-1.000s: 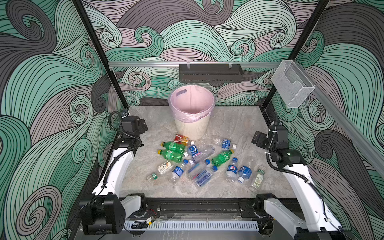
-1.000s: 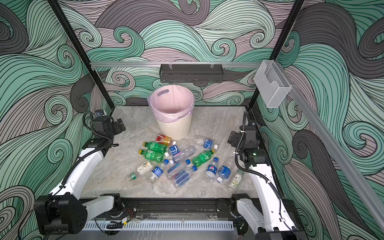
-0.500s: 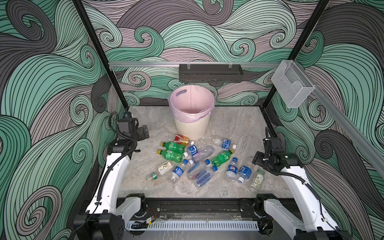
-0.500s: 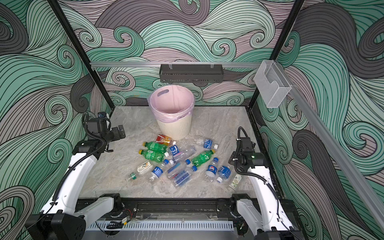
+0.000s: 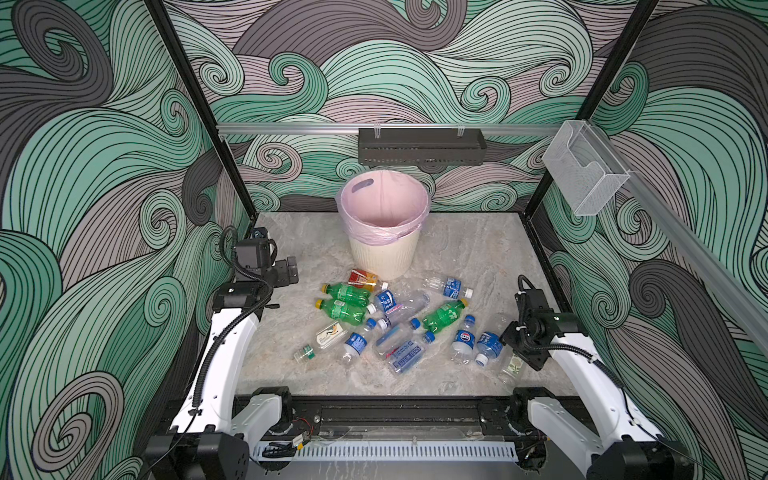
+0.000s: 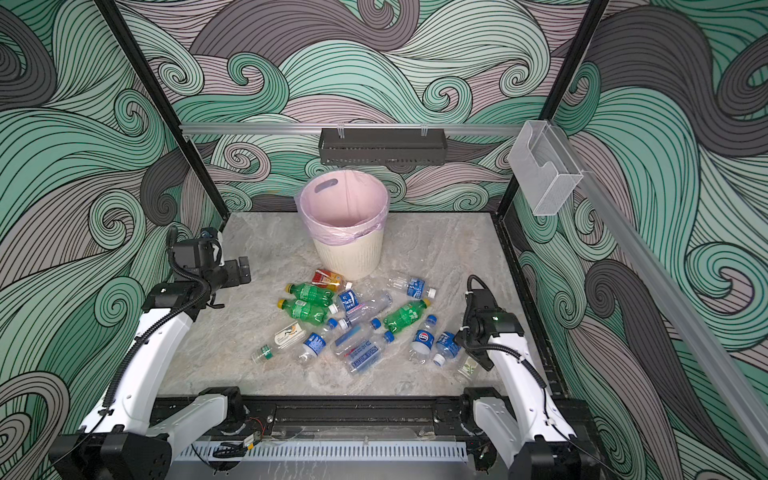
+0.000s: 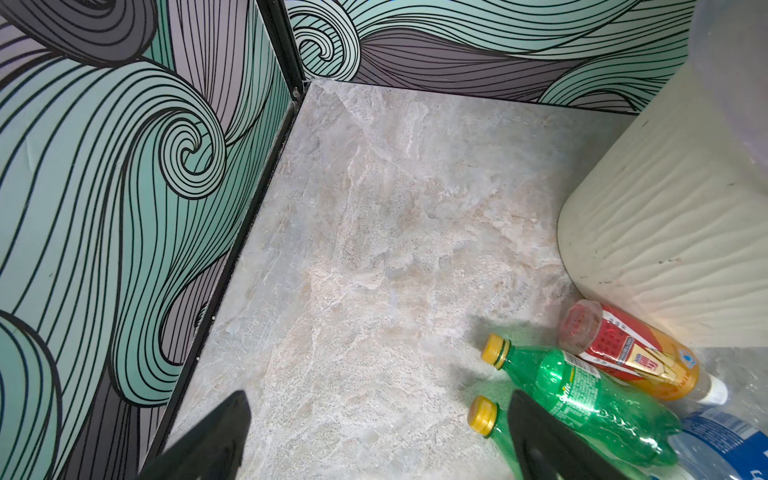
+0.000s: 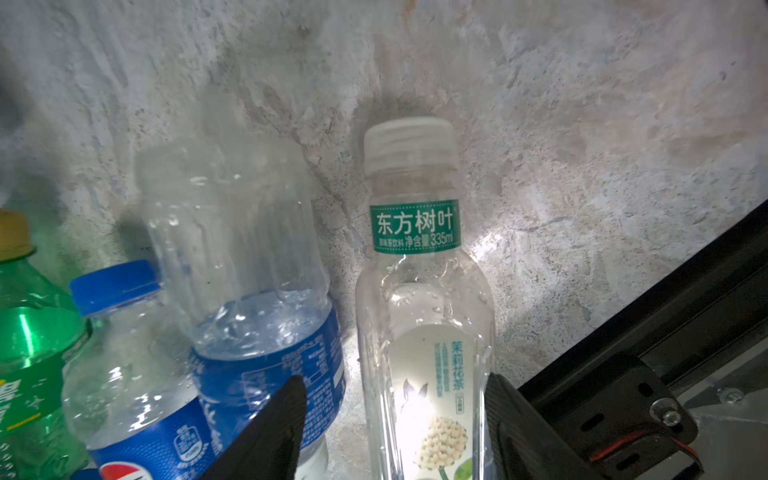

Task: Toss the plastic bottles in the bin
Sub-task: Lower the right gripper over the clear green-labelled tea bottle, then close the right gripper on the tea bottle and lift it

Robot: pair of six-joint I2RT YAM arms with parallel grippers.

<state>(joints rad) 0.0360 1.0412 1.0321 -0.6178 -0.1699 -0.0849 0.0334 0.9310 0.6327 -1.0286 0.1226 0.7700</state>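
Observation:
Several plastic bottles lie in a heap on the stone floor, in front of the bin. Among them are green bottles with yellow caps, and an orange-red labelled bottle against the bin wall. My right gripper is low at the heap's right end. It straddles a clear white-capped tea bottle. One finger touches that bottle and the other stands a little off it. My left gripper hangs open and empty left of the green bottles.
A black perforated shelf hangs on the back wall above the bin. A clear box is fixed to the right rail. The black floor frame runs close beside the right gripper. Blue-labelled bottles lie against the tea bottle's other side.
The right arm swung down and toward the front onto the tea bottle, and its jaws narrowed. The left arm came slightly toward the front at the same height, jaws unchanged.

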